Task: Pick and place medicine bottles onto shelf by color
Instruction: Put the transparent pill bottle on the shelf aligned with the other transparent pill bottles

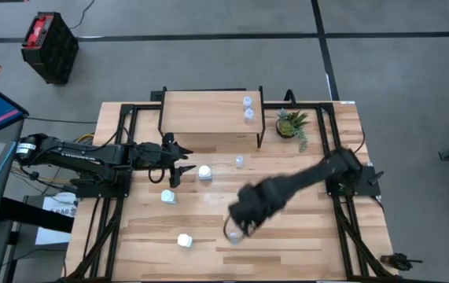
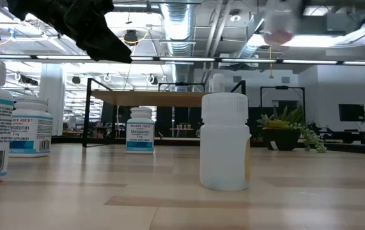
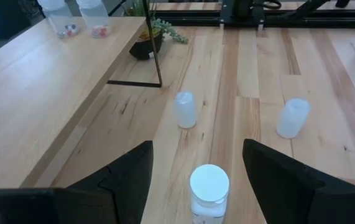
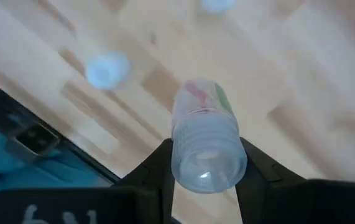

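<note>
My right gripper [image 1: 236,226] hangs over the table's near middle, shut on a translucent medicine bottle [image 4: 205,146] with coloured pills inside. In the low view that bottle [image 2: 278,25] is a blur high above the table. The shelf [image 1: 208,114] stands at the far edge, with two translucent bottles [image 1: 248,108] upright on its right end. Another translucent bottle [image 1: 239,161] stands on the table before it. My left gripper [image 1: 178,167] hovers open at the left. A white bottle [image 3: 209,185] stands just ahead of its fingers, untouched. My right gripper pinches the translucent bottle between its two fingers, at the ridged cap end [image 4: 189,168]. The fingers [image 4: 158,165] come from above and point down. The bottle hangs below them, roughly upright and lifted clear of the table.
Two more white bottles [image 1: 167,196] [image 1: 184,240] stand on the table's left half. A translucent one [image 2: 225,142] stands close to the near edge. A small potted plant [image 1: 291,124] sits right of the shelf. A black crate [image 1: 49,45] is on the floor, far left.
</note>
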